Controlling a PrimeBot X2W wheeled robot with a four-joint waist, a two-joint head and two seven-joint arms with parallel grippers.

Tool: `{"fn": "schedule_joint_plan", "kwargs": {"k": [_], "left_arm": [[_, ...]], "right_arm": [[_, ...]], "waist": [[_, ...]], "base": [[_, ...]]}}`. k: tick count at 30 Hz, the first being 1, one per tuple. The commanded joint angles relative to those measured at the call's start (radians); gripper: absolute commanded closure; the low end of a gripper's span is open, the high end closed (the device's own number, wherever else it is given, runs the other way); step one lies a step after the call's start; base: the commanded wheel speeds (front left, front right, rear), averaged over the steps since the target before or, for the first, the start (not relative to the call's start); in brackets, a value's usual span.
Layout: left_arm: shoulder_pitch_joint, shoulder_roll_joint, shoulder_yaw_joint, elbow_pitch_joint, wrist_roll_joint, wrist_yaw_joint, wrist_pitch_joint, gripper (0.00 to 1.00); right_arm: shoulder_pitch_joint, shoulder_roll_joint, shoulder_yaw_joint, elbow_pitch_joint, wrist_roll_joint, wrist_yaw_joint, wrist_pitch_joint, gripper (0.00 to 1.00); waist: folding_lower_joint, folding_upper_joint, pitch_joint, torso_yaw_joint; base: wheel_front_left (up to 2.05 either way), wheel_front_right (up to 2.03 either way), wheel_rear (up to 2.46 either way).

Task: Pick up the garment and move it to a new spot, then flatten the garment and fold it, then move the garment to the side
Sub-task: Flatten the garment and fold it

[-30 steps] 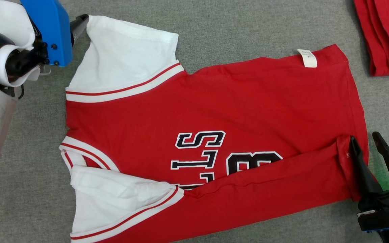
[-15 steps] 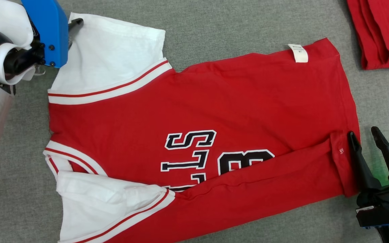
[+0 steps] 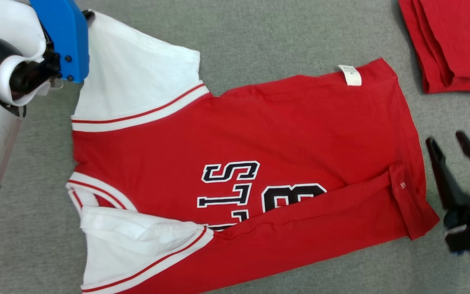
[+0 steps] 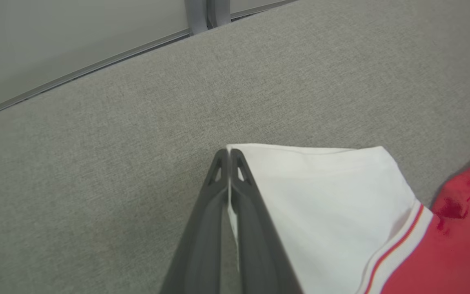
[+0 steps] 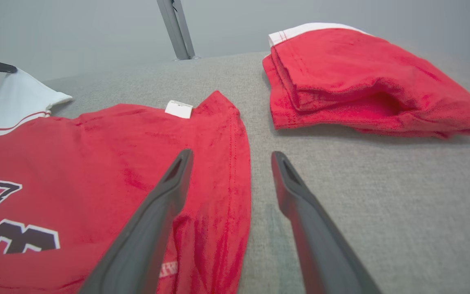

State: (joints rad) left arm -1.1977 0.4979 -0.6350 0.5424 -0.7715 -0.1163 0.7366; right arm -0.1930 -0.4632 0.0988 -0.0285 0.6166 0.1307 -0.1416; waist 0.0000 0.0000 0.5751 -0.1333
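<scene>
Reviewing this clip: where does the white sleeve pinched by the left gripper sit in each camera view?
Head view: white sleeve, upper left.
Left wrist view: lower centre to right, its corner pinched in the shut left gripper.
Right wrist view: far left edge.
Shared landmark: the sleeve's red-striped hem band.

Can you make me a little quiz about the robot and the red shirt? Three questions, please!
1. True or false: the right gripper is shut on the shirt.
2. What is the left gripper pinching? A) the white sleeve B) the hem C) the collar
3. Fill in the gap: past the right gripper lies a folded ___ pile.

Key: 1 false, because its fingers are apart. 2 A. 3 red.
</scene>
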Motion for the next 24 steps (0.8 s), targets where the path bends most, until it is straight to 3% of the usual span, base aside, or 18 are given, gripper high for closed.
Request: {"fn": "schedule_joint_plan", "kwargs": {"k": [1,6,12,18,24], "left_arm": [[0.003,0.002,-0.004,-0.011,-0.005,-0.008,-0.012,1.00],[0.026,0.008,-0.024,-0.076,-0.026,-0.014,-0.040,1.00],[0.039,0.012,-0.051,-0.176,-0.047,-0.016,-0.056,1.00],[0.038,0.026,-0.072,-0.265,-0.056,-0.014,-0.053,1.00],[0.041,0.035,-0.078,-0.302,-0.062,-0.014,-0.049,1.00]], "right_arm": [[-0.043,-0.013,-0.006,-0.007,0.014,0.000,0.025,0.00],[-0.186,-0.059,0.015,0.047,0.032,0.000,0.249,0.00],[-0.346,-0.083,0.005,0.200,-0.076,0.000,0.449,0.00],[-0.436,-0.085,0.045,0.299,-0.123,0.000,0.538,0.00],[-0.481,-0.077,0.089,0.357,-0.100,0.000,0.555,0.00]], "waist": [[0.0000,0.0000,-0.009,0.005],[0.0000,0.0000,-0.043,0.044],[0.0000,0.0000,-0.050,0.096],[0.0000,0.0000,-0.038,0.123],[0.0000,0.0000,-0.027,0.133]], "base": [[0.00,0.00,0.00],[0.00,0.00,0.00],[0.00,0.00,0.00],[0.00,0.00,0.00],[0.00,0.00,0.00]]}}
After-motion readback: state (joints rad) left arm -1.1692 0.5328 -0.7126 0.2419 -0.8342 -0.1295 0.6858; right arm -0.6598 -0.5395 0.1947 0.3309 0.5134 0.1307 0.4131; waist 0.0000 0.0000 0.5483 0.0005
